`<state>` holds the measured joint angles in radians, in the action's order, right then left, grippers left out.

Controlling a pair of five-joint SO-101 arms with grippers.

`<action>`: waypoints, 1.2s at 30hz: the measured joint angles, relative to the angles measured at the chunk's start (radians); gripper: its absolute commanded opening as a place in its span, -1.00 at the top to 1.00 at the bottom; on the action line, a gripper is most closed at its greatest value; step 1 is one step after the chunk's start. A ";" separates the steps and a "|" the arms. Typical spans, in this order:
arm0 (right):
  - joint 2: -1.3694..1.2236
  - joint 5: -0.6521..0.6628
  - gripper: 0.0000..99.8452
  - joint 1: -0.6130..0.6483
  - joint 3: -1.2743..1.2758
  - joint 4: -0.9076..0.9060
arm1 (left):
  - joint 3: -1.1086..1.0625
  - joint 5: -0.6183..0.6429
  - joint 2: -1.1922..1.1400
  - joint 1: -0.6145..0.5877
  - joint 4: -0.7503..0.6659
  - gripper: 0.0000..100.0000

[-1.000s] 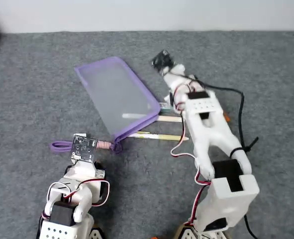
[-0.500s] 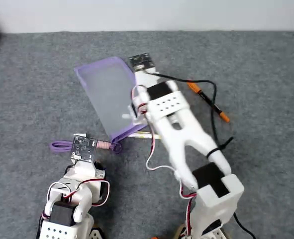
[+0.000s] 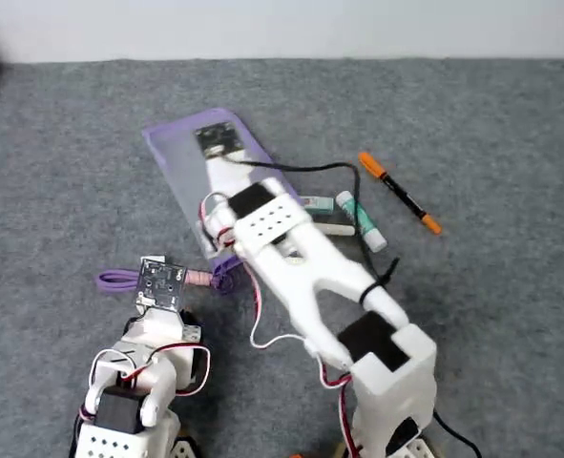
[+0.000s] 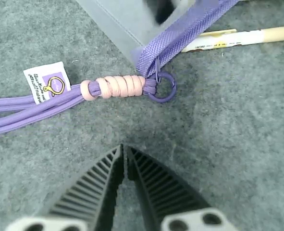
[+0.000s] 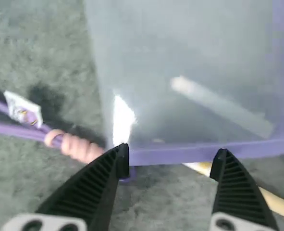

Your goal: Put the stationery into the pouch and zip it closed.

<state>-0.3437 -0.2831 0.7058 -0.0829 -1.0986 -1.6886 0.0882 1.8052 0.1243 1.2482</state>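
The translucent pouch (image 3: pixel 178 164) with purple trim lies at the centre left, and my right arm (image 3: pixel 262 224) stretches across it. My right gripper (image 5: pixel 172 153) is open, its fingers straddling the pouch's (image 5: pixel 180 72) purple near edge. A pale stick shape (image 5: pixel 214 103) shows through the pouch. An orange pen (image 3: pixel 399 194), a green-capped stick (image 3: pixel 361 221) and a cream pen (image 3: pixel 337 230) lie to the pouch's right. My left gripper (image 4: pixel 124 151) is shut above the carpet, just short of the strap's pink wrap (image 4: pixel 115 86) and ring (image 4: pixel 161 87).
A purple strap (image 3: pixel 119 279) with a white tag (image 4: pixel 48 83) trails left from the pouch's near corner. A small white and teal item (image 3: pixel 315 203) lies beside the right arm. Grey carpet covers the table; a pale wall borders the far edge.
My right arm has swung left from beside the pens to over the pouch, uncovering the orange pen and the green-capped stick. The left arm has stayed still.
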 measured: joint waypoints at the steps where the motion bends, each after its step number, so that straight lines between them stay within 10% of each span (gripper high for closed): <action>1: -0.005 0.000 0.42 0.012 -0.005 0.000 | 0.000 0.000 0.000 0.000 0.000 0.97; 15: -0.186 0.123 0.42 0.023 -0.055 0.129 | 0.000 0.000 0.000 0.000 0.000 0.97; 28: -0.178 0.319 0.42 -0.311 -0.075 0.020 | 0.000 0.000 0.000 0.000 0.000 0.97; 36: -0.120 0.253 0.42 -0.292 -0.147 -0.198 | 0.000 0.000 0.000 0.000 0.000 0.97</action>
<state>-0.4634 -0.0299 0.4143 -0.2302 -1.2965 -1.6886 0.0882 1.8052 0.1243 1.2482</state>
